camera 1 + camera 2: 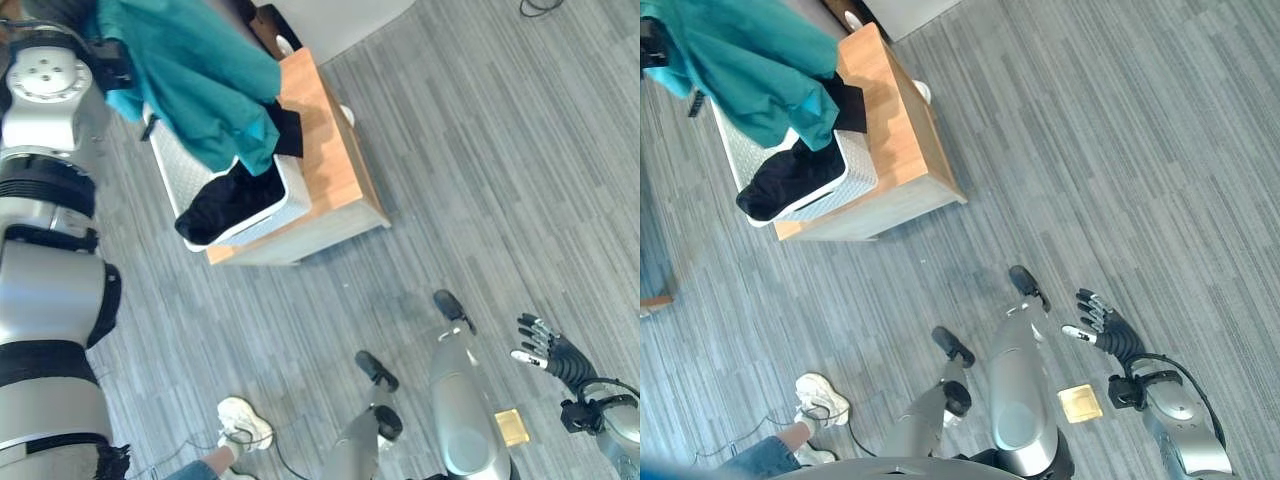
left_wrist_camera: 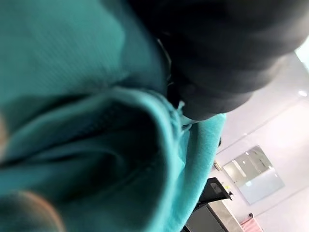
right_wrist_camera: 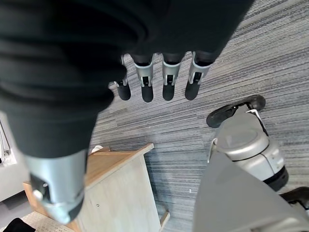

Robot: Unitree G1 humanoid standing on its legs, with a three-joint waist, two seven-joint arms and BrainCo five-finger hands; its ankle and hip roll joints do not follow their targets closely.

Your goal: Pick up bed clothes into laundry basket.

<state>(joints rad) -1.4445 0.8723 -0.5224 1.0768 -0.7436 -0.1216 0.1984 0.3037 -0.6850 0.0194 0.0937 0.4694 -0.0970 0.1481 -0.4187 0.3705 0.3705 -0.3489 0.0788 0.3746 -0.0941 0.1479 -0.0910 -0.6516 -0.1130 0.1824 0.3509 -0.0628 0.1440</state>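
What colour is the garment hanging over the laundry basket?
Teal; the garment drapes over the white laundry basket, clearest in the left eye view.

A teal garment hangs in loose folds above the white laundry basket, its lower edge draping down over the basket's rim and into the opening. Black clothes lie bunched inside the basket, with one black piece spilling over the rim at the right side onto the wooden desk. The basket stands on that low desk, along its left edge.
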